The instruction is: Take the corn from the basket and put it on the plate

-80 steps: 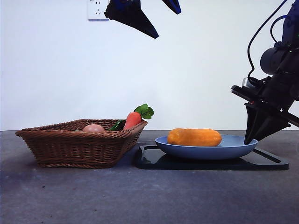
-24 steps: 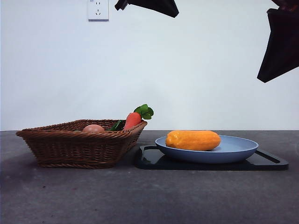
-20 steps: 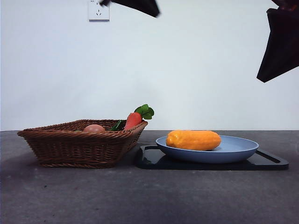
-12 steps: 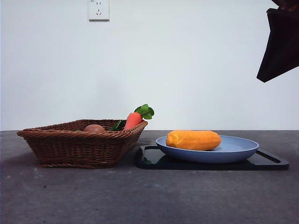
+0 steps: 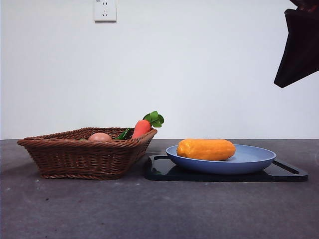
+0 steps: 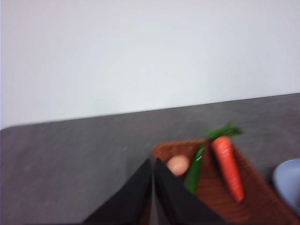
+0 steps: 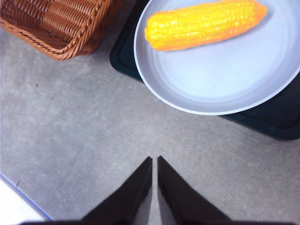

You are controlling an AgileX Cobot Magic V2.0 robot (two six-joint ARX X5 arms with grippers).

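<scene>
Right claw (image 5: 299, 47) hung high at the upper right of the front view, a dark wedge well above the desk (image 5: 149, 209), holding nothing; the jaw state couldn't be told from here. Left claw wasn't in this view. The corn (image 5: 206, 149) lay on its side in the plate (image 5: 254, 162), toward the plate's left part. The plate sat on a black tray (image 5: 289, 174). Left of the tray stood the basket (image 5: 84, 154), just beside it. Over the basket rim showed a carrot (image 5: 141, 128) w/ green leaves, leaning on the right rim, plus a round peach-pink item (image 5: 99, 136). A wall socket (image 5: 104, 10) sat high on the wall.

Left wrist view, blurry: left claw (image 6: 153, 161) had its jaws pressed together, empty, short of the basket (image 6: 253, 206). Inside lay the peach-pink item (image 6: 177, 165), a green piece (image 6: 193, 171) and the carrot (image 6: 228, 166) side by side. A sliver of the plate (image 6: 288, 183) showed at the edge.

Right wrist view: right claw (image 7: 154, 159) had its jaws pressed together w/ only a thin slit between, empty, over bare desk (image 7: 70, 140), apart from the plate (image 7: 220, 79). The corn (image 7: 206, 24) rested in the plate, kernels visible, one end near the rim on the basket side. Tray (image 7: 281, 122) under the plate; basket (image 7: 56, 23) corner just beside the tray.
</scene>
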